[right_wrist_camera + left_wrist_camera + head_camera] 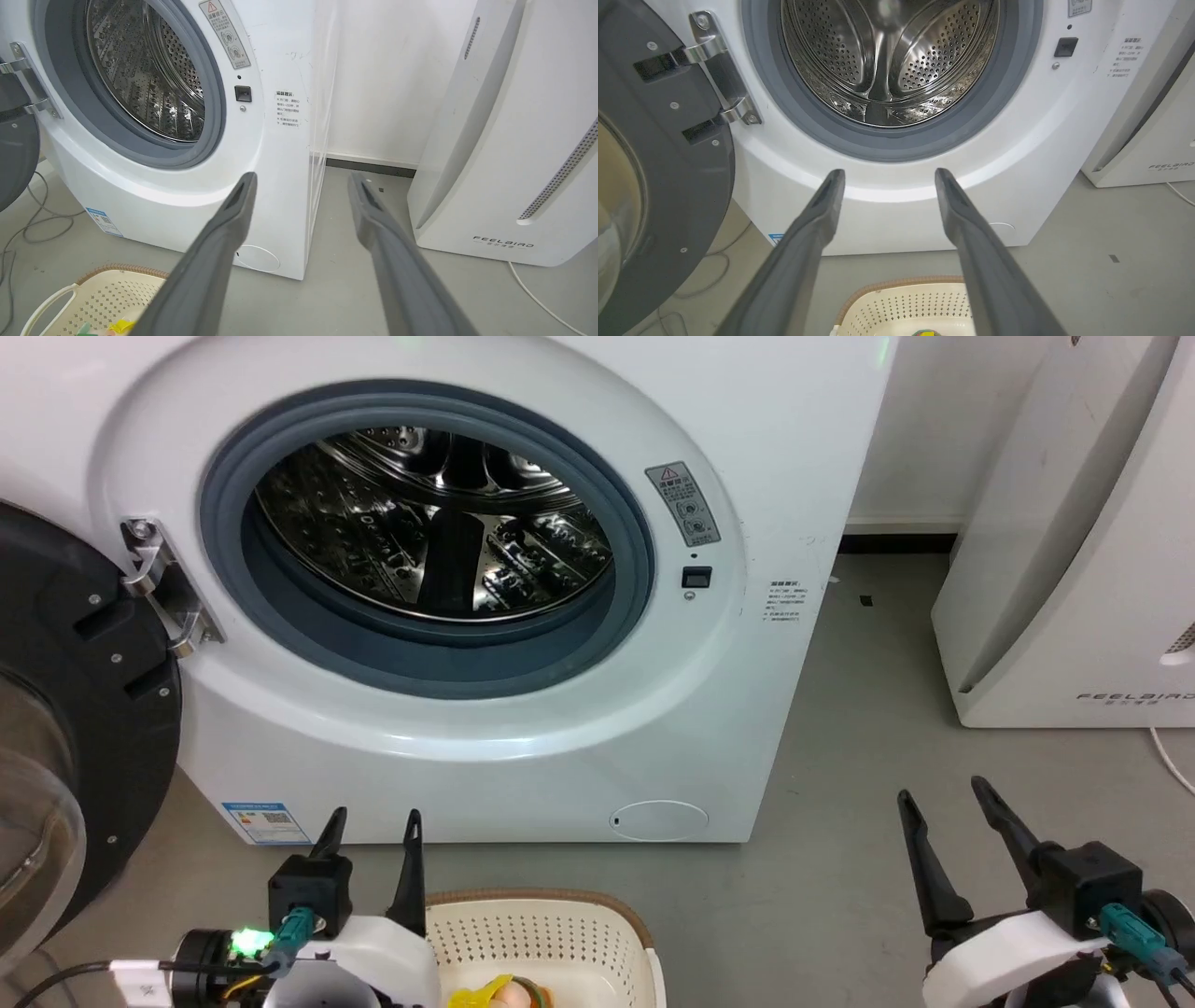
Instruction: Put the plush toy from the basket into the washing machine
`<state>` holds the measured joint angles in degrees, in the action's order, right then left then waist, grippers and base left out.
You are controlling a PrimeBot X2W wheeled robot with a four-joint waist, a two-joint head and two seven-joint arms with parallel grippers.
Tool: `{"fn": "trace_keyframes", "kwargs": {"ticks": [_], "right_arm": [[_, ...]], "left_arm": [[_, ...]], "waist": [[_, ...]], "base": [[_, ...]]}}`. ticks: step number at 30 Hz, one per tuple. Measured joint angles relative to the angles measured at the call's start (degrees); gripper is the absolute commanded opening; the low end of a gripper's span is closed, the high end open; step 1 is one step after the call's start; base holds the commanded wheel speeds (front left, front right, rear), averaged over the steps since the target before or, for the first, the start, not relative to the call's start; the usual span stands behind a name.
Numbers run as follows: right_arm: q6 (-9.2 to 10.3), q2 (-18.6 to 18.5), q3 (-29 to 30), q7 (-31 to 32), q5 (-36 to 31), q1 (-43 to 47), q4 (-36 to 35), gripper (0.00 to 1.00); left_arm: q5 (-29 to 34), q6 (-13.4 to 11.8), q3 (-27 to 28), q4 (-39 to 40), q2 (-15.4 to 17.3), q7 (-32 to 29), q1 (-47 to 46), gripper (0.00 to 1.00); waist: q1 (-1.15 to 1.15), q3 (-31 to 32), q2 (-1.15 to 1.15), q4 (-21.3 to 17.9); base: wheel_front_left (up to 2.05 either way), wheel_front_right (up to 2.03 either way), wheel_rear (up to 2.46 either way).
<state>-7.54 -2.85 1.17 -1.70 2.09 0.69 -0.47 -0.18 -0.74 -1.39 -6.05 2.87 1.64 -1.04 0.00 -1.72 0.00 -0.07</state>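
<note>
Plush toy (pixel 499 994) sits in the basket (pixel 541 899), low at the bottom edge of the head view; just a sliver of yellow, peach and green shows, so how it lies and where a good pinch point is can't be told from here. Basket is on the floor (pixel 840 709) right in front of the washing machine (pixel 803 476), near it but not touching. Door (pixel 93 709) is swung fully open to the robot's left, steel drum (pixel 439 523) shows nothing inside

Left gripper (pixel 373 817): jaws spread wide, nothing between them, hovering over the basket's left edge, fingers (pixel 409 873) pointing at the machine front below the gasket (pixel 439 667). Right gripper (pixel 941 790): also wide open and empty, off to the right over bare floor, well apart from the basket

Step in hand, as a judgement: pre-grasp, nothing picked yet, task at its start. Left arm is the likely one, being nearest the toy

Next move calls for: tip the left wrist down into the basket, bring the open fingers either side of the toy's soft rim, close, lift clear of the basket wall, then carry up and forward over the gasket lip into the drum. Toy is floppy, so it may drape and snag on the basket rim
</note>
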Motion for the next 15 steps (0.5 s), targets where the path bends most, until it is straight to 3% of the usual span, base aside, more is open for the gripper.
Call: {"fn": "trace_keyframes", "kwargs": {"ticks": [15], "right_arm": [[0.00,0.00,0.73,-1.76,1.93,-1.79,-0.64,1.00]], "left_arm": [[-1.47,1.53,-1.51,-12.05,0.22,0.41,-5.65,1.00]], "waist": [[0.00,-3.95,0.00,-1.05]], "base": [[0.00,0.00,0.00]]}}
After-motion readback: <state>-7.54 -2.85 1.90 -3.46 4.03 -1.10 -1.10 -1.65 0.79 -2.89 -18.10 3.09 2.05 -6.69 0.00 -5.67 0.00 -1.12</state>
